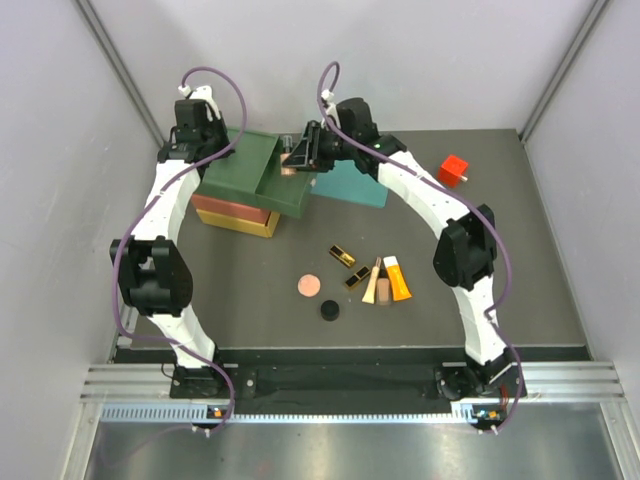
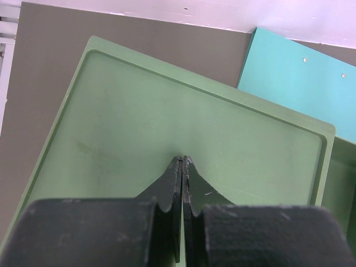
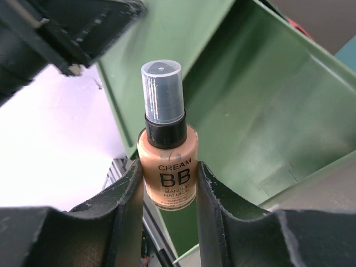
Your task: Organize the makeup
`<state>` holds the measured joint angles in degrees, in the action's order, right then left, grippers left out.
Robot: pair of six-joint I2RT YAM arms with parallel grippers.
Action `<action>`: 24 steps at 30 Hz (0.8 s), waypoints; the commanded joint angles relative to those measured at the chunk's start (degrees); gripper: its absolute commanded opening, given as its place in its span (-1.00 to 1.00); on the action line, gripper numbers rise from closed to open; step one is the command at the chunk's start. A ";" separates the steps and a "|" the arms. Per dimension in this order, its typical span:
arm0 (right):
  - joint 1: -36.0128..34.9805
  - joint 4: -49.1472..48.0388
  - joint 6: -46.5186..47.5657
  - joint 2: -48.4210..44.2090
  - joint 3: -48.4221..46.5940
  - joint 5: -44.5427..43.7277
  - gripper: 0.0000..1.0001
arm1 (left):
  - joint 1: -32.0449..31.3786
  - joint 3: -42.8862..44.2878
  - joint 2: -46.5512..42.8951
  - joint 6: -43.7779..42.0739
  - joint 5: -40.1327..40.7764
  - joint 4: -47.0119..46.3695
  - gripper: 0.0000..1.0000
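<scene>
My right gripper (image 1: pixel 297 155) (image 3: pixel 167 168) is shut on a peach BB cream bottle (image 3: pixel 167 153) with a black collar and clear cap, held over the open green box (image 1: pixel 290 190) (image 3: pixel 267 111). My left gripper (image 1: pixel 203 140) (image 2: pixel 183 161) is shut and empty, its tips against the flat green top of the drawer unit. On the table lie two black-and-gold cases (image 1: pixel 342 256) (image 1: pixel 357 277), a pink disc (image 1: pixel 308 286), a black round jar (image 1: pixel 329 311), an orange tube (image 1: pixel 398 278), a beige tube (image 1: pixel 371 284) and a brown tube (image 1: pixel 384 292).
The green box sits on a red and yellow box (image 1: pixel 235 215). A teal mat (image 1: pixel 350 185) (image 2: pixel 300 83) lies to the right of the box. A red cube (image 1: pixel 453 170) stands at the back right. Grey walls close in the table on three sides.
</scene>
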<state>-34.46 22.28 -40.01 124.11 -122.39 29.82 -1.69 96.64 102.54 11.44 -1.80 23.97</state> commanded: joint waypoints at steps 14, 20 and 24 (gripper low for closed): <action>-1.67 -3.21 -1.92 0.51 -3.82 3.31 -0.23 | -0.15 -0.23 6.00 -1.07 0.84 13.91 -1.00; -1.58 -2.77 -1.39 0.25 -3.91 2.61 0.00 | -0.15 0.21 6.00 -1.16 1.28 14.18 -1.00; -1.67 -2.95 -1.13 -0.10 -3.82 2.78 0.06 | -0.15 0.39 6.18 -1.25 1.28 14.35 -1.00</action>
<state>-35.24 21.96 -41.69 125.67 -122.80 31.79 -1.72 99.13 104.03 11.11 -1.50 25.69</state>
